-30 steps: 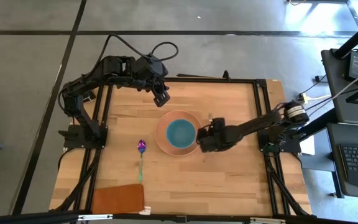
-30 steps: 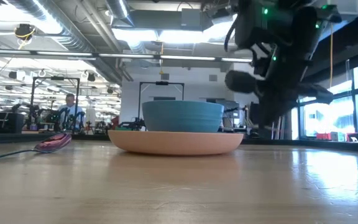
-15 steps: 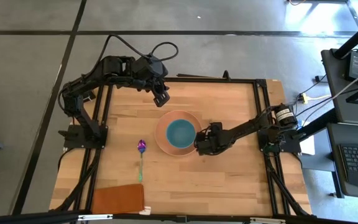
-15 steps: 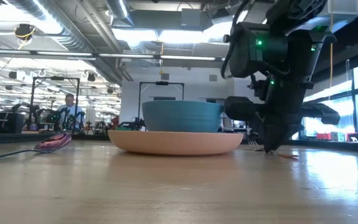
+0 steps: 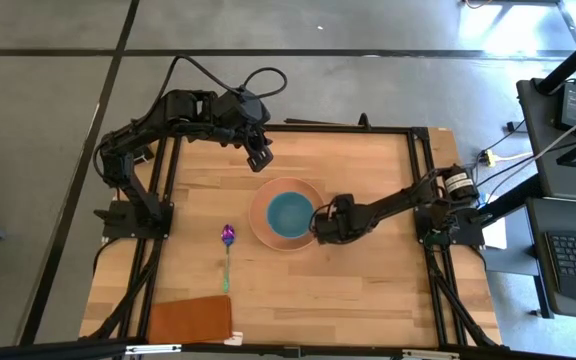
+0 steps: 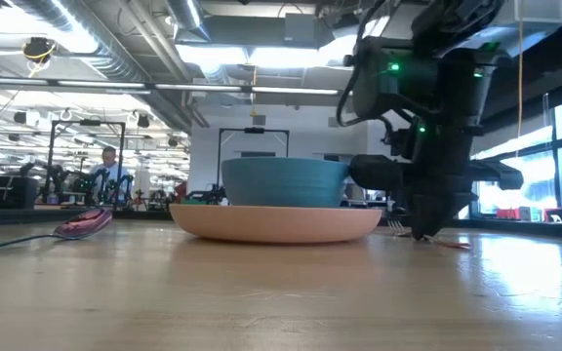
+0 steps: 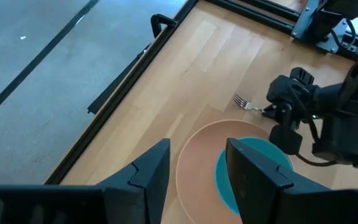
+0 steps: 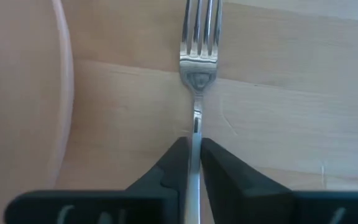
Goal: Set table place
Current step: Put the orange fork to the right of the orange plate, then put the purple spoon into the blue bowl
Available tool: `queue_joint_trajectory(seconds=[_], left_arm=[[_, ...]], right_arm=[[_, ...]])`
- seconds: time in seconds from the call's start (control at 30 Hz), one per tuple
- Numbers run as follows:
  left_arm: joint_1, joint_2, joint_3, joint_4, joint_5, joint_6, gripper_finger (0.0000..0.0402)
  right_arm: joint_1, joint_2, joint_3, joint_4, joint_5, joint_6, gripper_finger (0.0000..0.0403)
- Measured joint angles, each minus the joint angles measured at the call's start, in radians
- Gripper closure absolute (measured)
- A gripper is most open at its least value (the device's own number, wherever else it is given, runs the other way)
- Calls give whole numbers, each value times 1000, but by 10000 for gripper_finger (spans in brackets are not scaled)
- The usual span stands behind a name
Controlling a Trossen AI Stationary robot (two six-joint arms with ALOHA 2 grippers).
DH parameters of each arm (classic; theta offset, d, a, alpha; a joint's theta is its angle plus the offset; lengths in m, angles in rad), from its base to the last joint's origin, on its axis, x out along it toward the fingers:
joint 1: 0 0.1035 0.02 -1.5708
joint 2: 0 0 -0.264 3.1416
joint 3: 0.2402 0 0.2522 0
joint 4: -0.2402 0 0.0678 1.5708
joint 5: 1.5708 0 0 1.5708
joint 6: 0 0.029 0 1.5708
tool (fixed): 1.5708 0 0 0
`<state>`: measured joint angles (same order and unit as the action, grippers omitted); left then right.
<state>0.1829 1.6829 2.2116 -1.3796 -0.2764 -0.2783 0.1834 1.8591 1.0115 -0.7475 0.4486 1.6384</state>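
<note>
A salmon-orange plate [image 5: 286,238] lies mid-table with a teal bowl [image 5: 290,213] standing in it. My right gripper [image 5: 324,222] is low at the plate's right rim, just opening around a fork [image 8: 199,62] whose tines point toward the table's far edge. The fork's tines also show in the left wrist view [image 7: 243,102]. The purple-headed, teal-handled spoon [image 5: 228,250] lies flat to the left of the plate. My left gripper [image 7: 197,180] hangs open and empty above the table just beyond the plate's far rim. My right gripper is letting go of the fork's thin metal neck [image 8: 196,121], just behind the tines, between its two fingers [image 8: 178,163]. The fingers come down from above and are opening from the neck's two sides. The fork sits low at the tabletop beside the plate, and its orange handle [image 6: 452,244] trails along the wood.
A brown flat mat [image 5: 190,320] lies at the table's near left corner. A black rail frame [image 5: 420,180] edges the table. Bare wood [image 5: 368,290] lies near and right of the plate. A person [image 6: 111,166] shows far off in the room.
My right gripper has come down to the tabletop with the fork and gone a little toward the plate's right rim, and is now starting to open. The fork is now low at the wood beside the plate.
</note>
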Motion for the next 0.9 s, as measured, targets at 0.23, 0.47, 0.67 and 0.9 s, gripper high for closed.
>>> queue_joint_trajectory(seconds=[0.23,0.47,0.67,0.9], left_arm=[[0,0,0,0,0,0,253],[0,0,0,0,0,0,253],[0,0,0,0,0,0,253],[0,0,0,0,0,0,253]], right_arm=[[-30,-1,1,5,-38,-21,315],[-32,6,39,-54,-56,-22,283],[-30,8,143,-231,-65,-74,279],[-24,8,284,-393,-164,-170,279]])
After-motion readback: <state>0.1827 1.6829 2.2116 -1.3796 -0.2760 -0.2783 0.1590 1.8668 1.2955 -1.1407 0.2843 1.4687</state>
